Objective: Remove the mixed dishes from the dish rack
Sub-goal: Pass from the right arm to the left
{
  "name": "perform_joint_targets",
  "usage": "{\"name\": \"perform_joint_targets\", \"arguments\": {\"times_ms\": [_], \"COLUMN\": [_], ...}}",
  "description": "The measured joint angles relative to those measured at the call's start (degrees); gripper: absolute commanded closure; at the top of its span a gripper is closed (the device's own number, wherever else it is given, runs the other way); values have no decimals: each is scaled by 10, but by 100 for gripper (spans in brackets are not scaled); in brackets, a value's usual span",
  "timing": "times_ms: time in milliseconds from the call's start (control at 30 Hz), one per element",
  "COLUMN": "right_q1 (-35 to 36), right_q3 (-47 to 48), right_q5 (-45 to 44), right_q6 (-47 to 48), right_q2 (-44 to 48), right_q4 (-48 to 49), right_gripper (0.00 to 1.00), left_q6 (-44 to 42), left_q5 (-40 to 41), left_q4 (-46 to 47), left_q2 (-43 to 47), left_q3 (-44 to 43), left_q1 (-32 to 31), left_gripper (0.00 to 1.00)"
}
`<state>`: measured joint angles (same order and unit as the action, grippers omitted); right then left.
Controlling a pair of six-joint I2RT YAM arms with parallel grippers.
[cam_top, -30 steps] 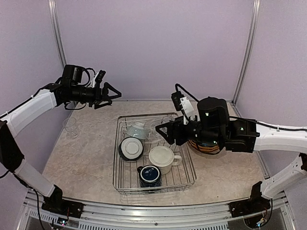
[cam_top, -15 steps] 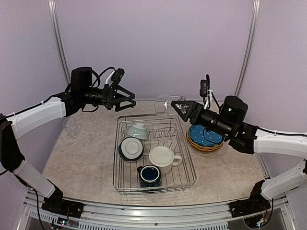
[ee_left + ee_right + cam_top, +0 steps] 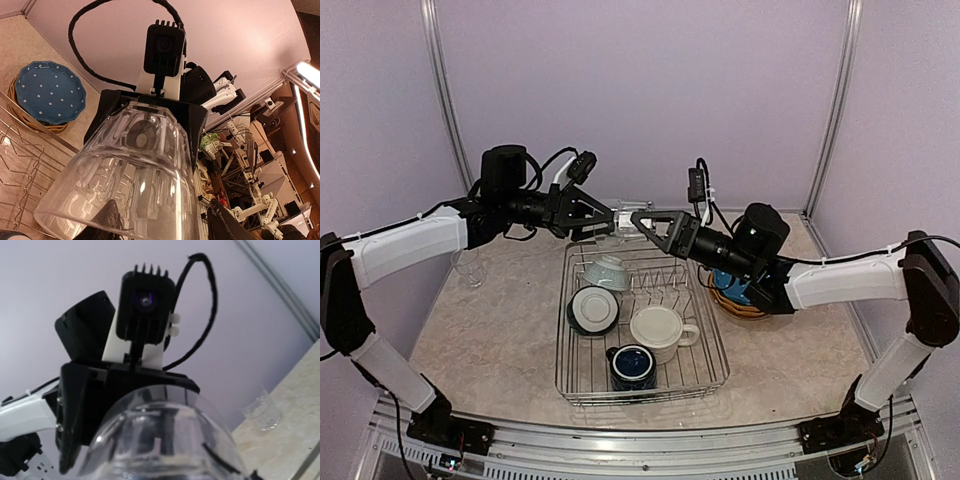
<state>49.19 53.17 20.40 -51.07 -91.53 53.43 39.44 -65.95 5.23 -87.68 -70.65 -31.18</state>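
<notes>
Top external: glass point(image 3: 620, 230) btwn opposing jaws

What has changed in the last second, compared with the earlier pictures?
The right end effector lifted the clear glass out of the dish rack and carried it leftward above the rack's far edge. The left end effector swung right to meet it. The cream mug and navy mug stayed put.

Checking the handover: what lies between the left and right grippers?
A clear glass, between the left gripper and the right gripper, above the far edge of the dish rack. The top external view shows it; both wrist views confirm.
</notes>
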Motion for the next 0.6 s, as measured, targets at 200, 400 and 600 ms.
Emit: {"name": "perform_joint_targets", "arguments": {"times_ms": [200,400,600], "right_q1": [0,0,1], "right_q3": [17,17,17], "right_q5": [14,17,11], "right_q6": [-27,-37,-34], "right_q2": [-47,-62,-61], "right_q4": [61,85,75], "right_gripper": [100,74,1], "left_q6": [8,13,7], "left_q5": [-11,-33,-32], "left_q4": [12,30,17], "left_q2": [0,1,5], "left_q3": [3,2,2], "left_q1": [0,5,8], "left_gripper": [83,100,100]}}
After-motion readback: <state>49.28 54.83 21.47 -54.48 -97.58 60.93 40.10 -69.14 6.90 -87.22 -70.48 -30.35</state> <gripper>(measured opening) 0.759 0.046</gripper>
